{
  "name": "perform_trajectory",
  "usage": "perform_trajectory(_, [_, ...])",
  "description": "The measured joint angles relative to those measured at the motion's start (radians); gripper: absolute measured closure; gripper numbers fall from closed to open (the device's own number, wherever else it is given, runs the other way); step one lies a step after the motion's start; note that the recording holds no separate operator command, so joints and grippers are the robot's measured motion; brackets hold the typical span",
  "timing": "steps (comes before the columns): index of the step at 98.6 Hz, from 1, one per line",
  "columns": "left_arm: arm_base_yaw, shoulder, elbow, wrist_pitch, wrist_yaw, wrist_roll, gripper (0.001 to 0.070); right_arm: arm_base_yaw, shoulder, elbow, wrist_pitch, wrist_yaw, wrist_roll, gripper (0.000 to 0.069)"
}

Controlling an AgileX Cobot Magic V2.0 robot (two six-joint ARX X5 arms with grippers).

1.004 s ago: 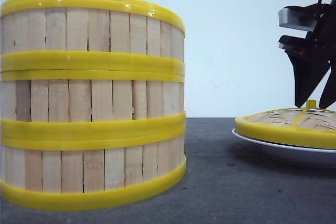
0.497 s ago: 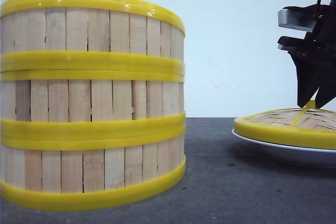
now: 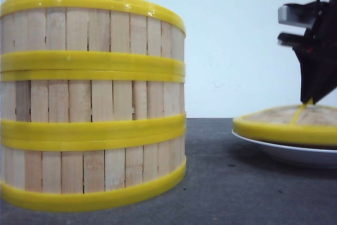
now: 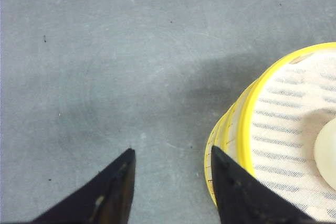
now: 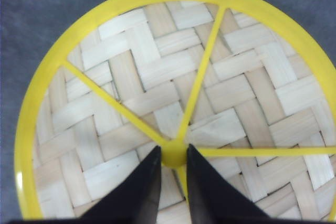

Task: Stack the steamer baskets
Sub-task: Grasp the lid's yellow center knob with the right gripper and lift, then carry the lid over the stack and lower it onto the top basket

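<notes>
Since a second earlier, the right gripper (image 5: 172, 167) had pinched its jaws onto the hub of the flat woven-bamboo lid with yellow rim (image 3: 284, 130), just lifting off the white plate (image 3: 274, 151). Three stacked wooden-slat steamer baskets (image 3: 92, 101) stood on the grey counter (image 3: 210, 183). Left gripper (image 4: 170, 182) hung beside them, jaws wide. So narrow a pinch might let the lid swing or slip when lifted

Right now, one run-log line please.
steamer baskets: three stacked | right claw: shut on lid handle, lid just off plate | left claw: open, empty
</notes>
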Motion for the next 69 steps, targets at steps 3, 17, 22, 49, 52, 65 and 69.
perform_trajectory(3, [0.0,0.0,0.0,0.0,0.0,0.0,0.0443,0.0,0.0,0.032,-0.019,0.0,0.0,0.0628])
perform_trajectory(17, [0.0,0.0,0.0,0.018,0.0,0.0,0.0443,0.02,-0.003,0.222,-0.116,0.0,-0.013,0.0628])
perform_trajectory(22, [0.0,0.0,0.0,0.025,0.0,0.0,0.0443,0.035,-0.005,0.293,-0.162,-0.005,-0.018,0.0628])
perform_trajectory(49, [0.0,0.0,0.0,0.048,-0.048,0.0,0.0443,0.194,0.012,0.66,-0.315,-0.129,-0.022,0.0629])
perform_trajectory(52, [0.0,0.0,0.0,0.048,-0.055,0.0,0.0443,0.222,0.024,0.699,-0.333,-0.13,-0.022,0.0629])
perform_trajectory(65, [0.0,0.0,0.0,0.058,-0.059,-0.008,0.0443,0.349,0.111,0.859,-0.407,-0.131,-0.026,0.0629])
perform_trajectory(69, [0.0,0.001,0.0,0.066,-0.059,-0.013,0.0443,0.384,0.144,0.898,-0.423,-0.13,-0.028,0.0629])
